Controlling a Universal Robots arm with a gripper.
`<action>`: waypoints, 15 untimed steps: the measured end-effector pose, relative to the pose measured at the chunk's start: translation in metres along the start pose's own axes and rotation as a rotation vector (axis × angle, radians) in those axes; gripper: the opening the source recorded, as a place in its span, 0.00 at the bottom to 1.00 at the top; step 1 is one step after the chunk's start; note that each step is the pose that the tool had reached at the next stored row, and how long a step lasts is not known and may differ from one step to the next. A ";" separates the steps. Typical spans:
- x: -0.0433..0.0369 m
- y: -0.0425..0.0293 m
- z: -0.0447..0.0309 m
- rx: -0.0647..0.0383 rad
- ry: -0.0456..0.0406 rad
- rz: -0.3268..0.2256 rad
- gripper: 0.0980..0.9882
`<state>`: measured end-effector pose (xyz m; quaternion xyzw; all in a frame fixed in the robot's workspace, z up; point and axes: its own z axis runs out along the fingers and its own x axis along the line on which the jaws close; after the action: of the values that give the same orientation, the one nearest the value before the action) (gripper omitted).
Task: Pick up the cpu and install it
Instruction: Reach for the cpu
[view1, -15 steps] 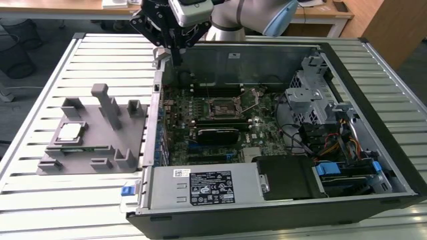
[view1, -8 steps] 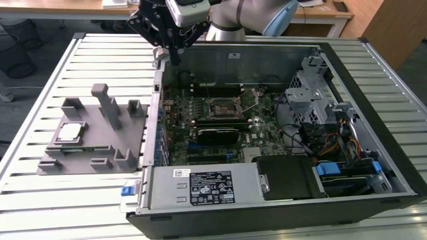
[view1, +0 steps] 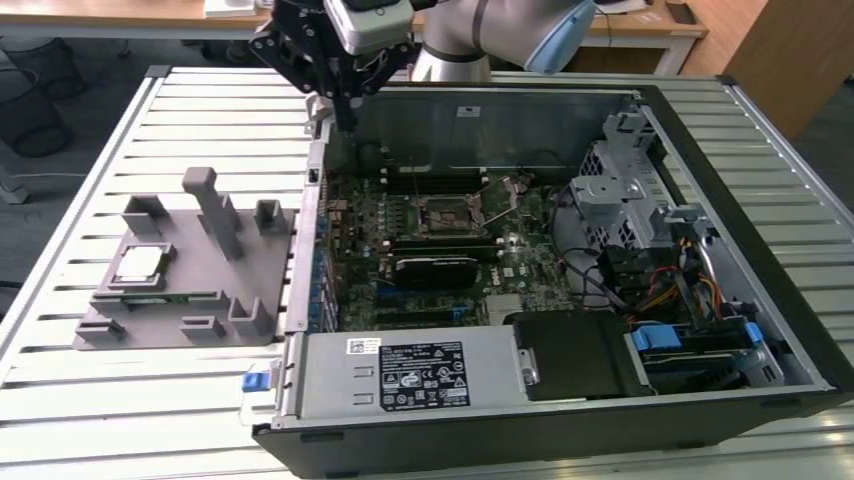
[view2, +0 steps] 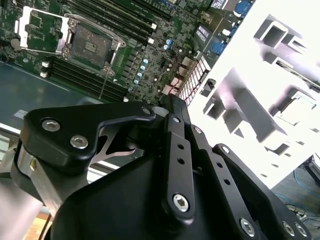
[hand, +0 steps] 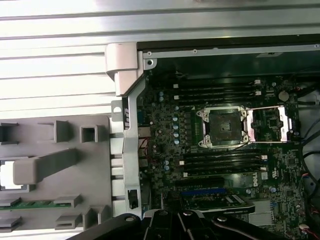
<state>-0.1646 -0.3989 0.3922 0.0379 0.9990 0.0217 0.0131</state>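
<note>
There, cpu (view1: 140, 264) on grey fixture (view1: 147, 335), well apart from jaws.

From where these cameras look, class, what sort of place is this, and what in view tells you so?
Probably a robotics lab bench for computer assembly: an open computer case lies on a slatted metal table, a grey fixture beside it holds the cpu, and a robot arm hangs above.
</note>
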 end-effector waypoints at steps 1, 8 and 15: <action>0.0005 0.0000 0.0000 0.000 0.0000 0.000 0.01; 0.0036 -0.0003 0.0001 0.000 0.0000 0.000 0.01; 0.0063 -0.0005 0.0002 0.000 0.0000 0.000 0.01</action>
<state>-0.1709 -0.3989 0.3918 0.0379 0.9990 0.0217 0.0131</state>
